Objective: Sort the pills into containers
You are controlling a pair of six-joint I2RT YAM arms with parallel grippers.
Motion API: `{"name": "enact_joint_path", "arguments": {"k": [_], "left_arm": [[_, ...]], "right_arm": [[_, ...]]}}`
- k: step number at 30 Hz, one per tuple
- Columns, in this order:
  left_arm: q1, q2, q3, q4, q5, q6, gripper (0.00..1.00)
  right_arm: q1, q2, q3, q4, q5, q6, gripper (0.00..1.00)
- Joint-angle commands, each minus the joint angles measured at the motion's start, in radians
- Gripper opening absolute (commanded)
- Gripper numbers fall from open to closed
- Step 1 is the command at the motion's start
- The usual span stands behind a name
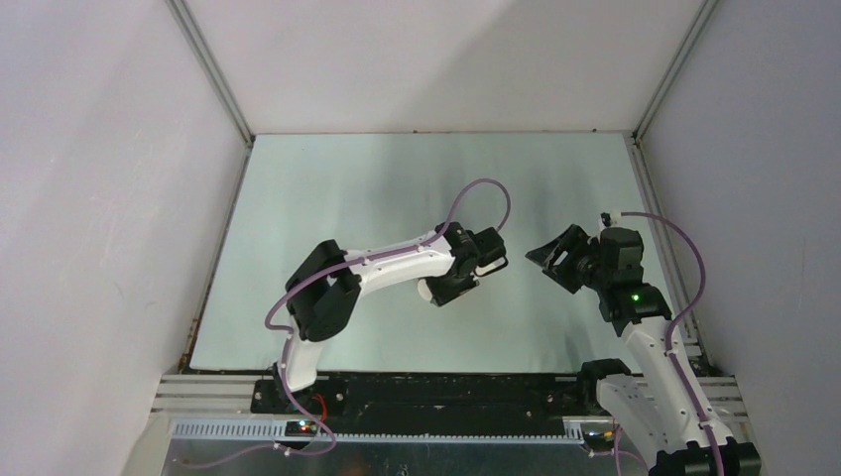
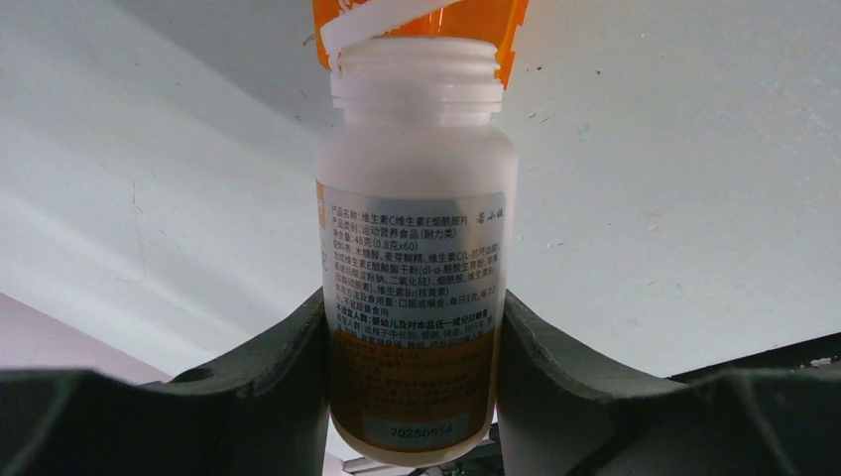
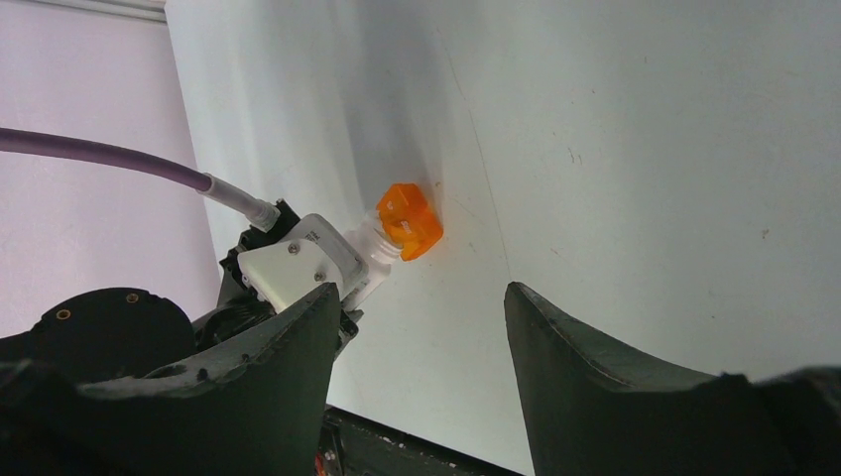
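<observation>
Seen from above, the left gripper (image 1: 480, 260) and right gripper (image 1: 557, 260) face each other over the middle of the table (image 1: 377, 188). In the left wrist view, the fingers clamp the uncapped bottle (image 2: 417, 228), its mouth against the orange cup (image 2: 496, 22); I can't see the contents. In the right wrist view, the fingers are spread and empty, with the cup beyond.

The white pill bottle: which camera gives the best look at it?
Left wrist view: the pill bottle fills the frame, label legible, clamped in the left gripper, its neck at the orange cup. Right wrist view shows only its small neck beside that cup. From the top view the left arm mostly hides it.
</observation>
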State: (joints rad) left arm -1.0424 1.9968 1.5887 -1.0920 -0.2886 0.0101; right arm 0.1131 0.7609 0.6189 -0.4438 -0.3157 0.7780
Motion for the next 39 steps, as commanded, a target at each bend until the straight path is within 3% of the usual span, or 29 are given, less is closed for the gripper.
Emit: {"name": "enact_joint_path", "arguments": {"k": [1,39], "left_arm": [[-0.010,0.006,0.055,-0.034,-0.034,0.019,0.00],[-0.044,0.084,0.148,-0.146,-0.142,0.002,0.00]], "right_arm": [[-0.004,-0.010,-0.007,0.011,-0.008,-0.007,0.66],[-0.015,-0.019,-0.028,0.012,-0.014,-0.008,0.66]]}}
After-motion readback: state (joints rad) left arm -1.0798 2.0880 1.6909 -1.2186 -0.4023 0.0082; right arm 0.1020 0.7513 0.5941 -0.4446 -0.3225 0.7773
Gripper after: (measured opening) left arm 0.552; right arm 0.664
